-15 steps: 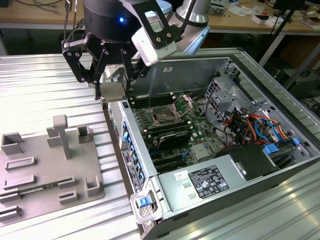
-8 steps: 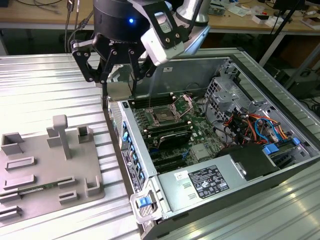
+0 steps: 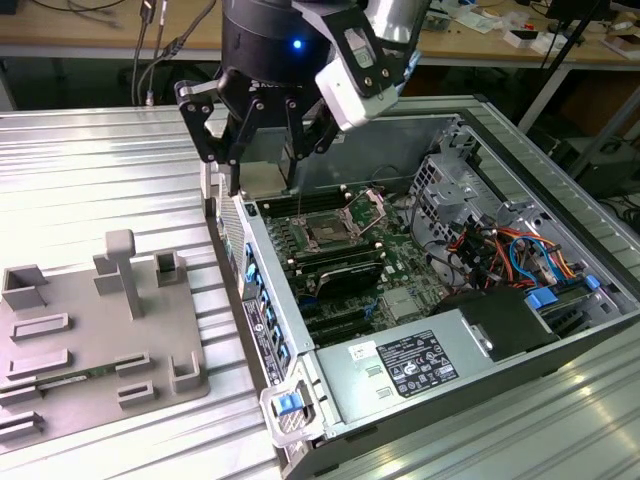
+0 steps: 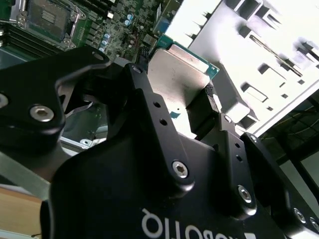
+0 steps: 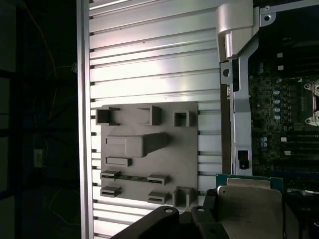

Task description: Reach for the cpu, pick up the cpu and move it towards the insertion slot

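In the second wrist view the claw [image 4: 174, 107] is pinching the cpu [image 4: 179, 74], its black fingers [image 4: 207, 112] closed on opposite edges of the chip. The silvery top faces the camera and a thin green rim shows along the far edge. The first wrist view shows the same chip [image 5: 247, 209] held flat between the dark finger links.

So the pick looks done, and the step in hand is the carry. The hold is on the thin rim only, so the travel should be slow and free of jerks, and the chip should stay level so it does not tilt between the pads.

In the exterior view the claw [image 3: 262, 165] hangs over the far left corner of the open case [image 3: 300, 330], at the edge where the ribbed surface [image 3: 100, 170] meets it. The grey tray [image 3: 90, 350] lies on that surface, well apart toward the exterior view's left.

Farther in, the slot [image 3: 330, 232] sits on the green board [image 3: 405, 300] with its silver frame [image 3: 372, 205] hinged up, so the dark centre is bare. The path should clear the case wall and that raised frame. The chip's edges should be squared to the socket's frame. Whether its corner mark matches the socket I cannot tell.
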